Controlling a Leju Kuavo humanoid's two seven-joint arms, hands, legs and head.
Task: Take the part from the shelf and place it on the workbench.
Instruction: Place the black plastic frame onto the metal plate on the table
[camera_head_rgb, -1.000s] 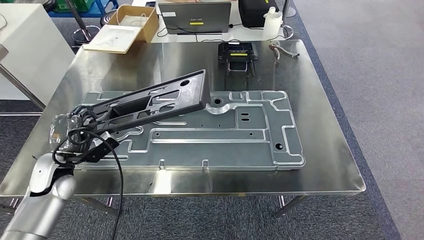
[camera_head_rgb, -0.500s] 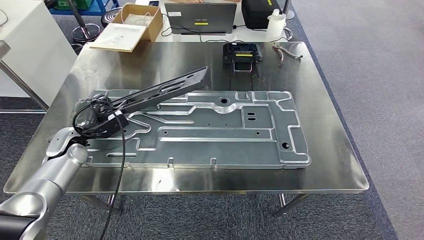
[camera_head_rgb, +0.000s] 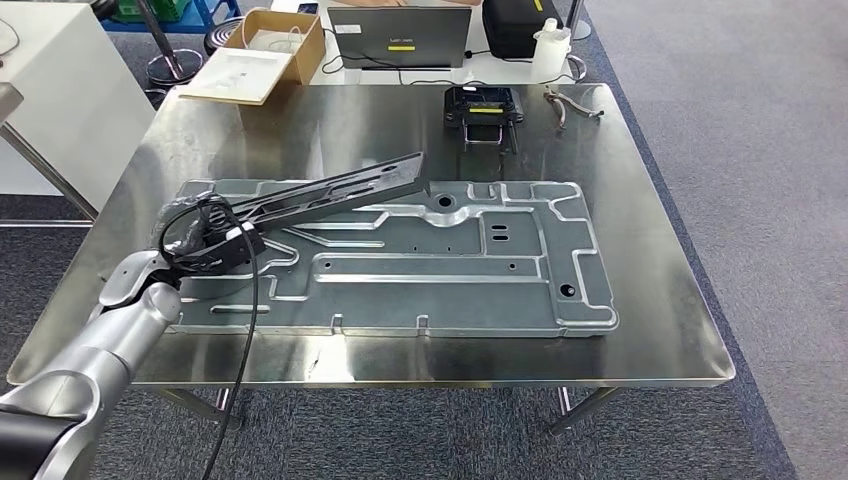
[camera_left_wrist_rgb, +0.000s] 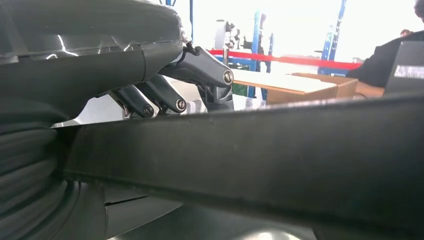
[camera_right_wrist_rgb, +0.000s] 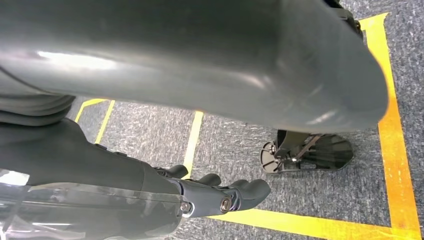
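**Long black part held low over the workbench**

The left hand (camera_head_rgb: 205, 240) grips one end of the part (camera_head_rgb: 335, 190), a long, flat black bracket with cut-outs. It stretches away from the hand over the big grey stamped panel (camera_head_rgb: 500, 260) on the steel workbench (camera_head_rgb: 660, 330). Its far end looks close to the panel, though contact cannot be judged. The part looks stiff and fairly light, but held at one end it probably levers hard on the wrist; a hold nearer the middle would likely be steadier. Its smooth edges may slip.

Behind the table sit a cardboard box (camera_head_rgb: 285, 40) and a laptop (camera_head_rgb: 400, 35). Further right on the workbench are a small black device (camera_head_rgb: 482, 108) and pliers (camera_head_rgb: 570, 100), well apart from the part. The right hand (camera_right_wrist_rgb: 220, 197) hangs over the floor, fingers open, holding nothing.
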